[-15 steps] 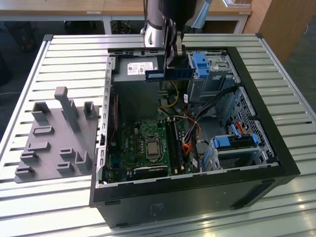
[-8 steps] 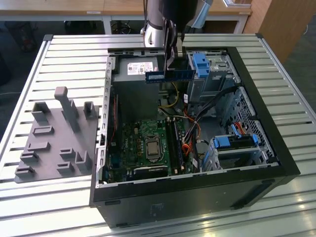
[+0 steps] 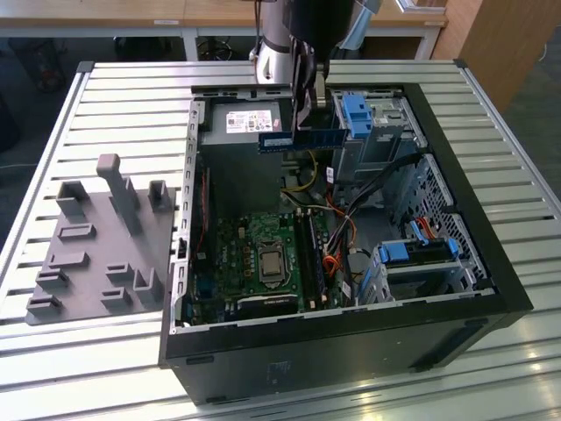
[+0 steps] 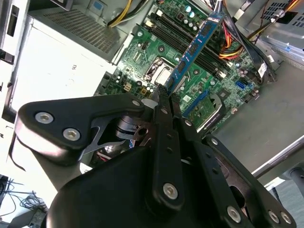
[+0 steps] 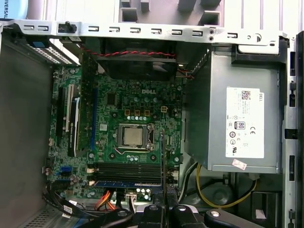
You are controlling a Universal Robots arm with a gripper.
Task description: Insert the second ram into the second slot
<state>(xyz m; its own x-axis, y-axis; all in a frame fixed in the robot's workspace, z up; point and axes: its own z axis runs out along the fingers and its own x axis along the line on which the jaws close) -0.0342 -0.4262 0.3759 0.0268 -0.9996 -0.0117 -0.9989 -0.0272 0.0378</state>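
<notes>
Second ram (image 4: pixel 192 52): gripped end hidden between gripper (image 4: pixel 165 97) fingers. Arm (image 3: pixel 311 26) cut off by exterior view's top edge.

I'm seeing the second ram (image 4: pixel 192 50) as a blue circuit board with a faint sheen and dark matt chips. The gripper (image 4: pixel 165 97) is looking like matt black metal with bright screws. The motherboard (image 5: pixel 137 109) is gleaming glossy green, the power supply (image 5: pixel 211 95) is showing dull grey sheet metal with a white paper label (image 5: pixel 244 122), and the table (image 3: pixel 114 96) is shining as ribbed bare metal.
</notes>
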